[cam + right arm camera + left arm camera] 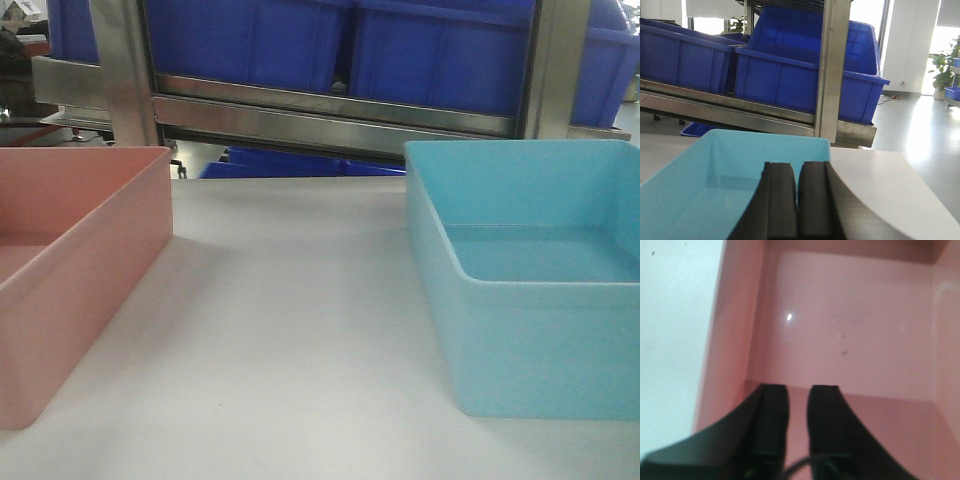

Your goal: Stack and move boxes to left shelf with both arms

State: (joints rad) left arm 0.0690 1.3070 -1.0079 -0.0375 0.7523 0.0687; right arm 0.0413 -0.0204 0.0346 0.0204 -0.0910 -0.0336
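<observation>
Pink tub [100,260] sits at the left of the white surface [300,340], sky-blue tub [540,350] at the right. They are well apart, both upright and empty, nothing stacked yet. Behind them is a steel rack [330,115] w/ dark blue bins [430,50]. No roller shelf can be picked out in any view.

Left gripper [798,390] hangs over the pink tub's inside, near one wall. Its jaws are slightly apart w/ only pink floor showing between, so released. Right gripper [797,167] looks along the blue tub toward the rack. Its jaws are clenched to a thin slit. They probably hold nothing, since the front view shows the near rim bare, but the wrist view hides the rim itself.

Step in hand, as I judge it: get a hold on a tub for nesting. To do it well:
- Spread the jaws wider first.
- Come down straddling one wall, one pad inside and one outside, approx mid-wall so the tub doesn't swing.
- Pinch under the rolled rim.
- Lift level and line up the corners over the other tub before lowering.
- A skewed entry would likely jam the rims.
</observation>
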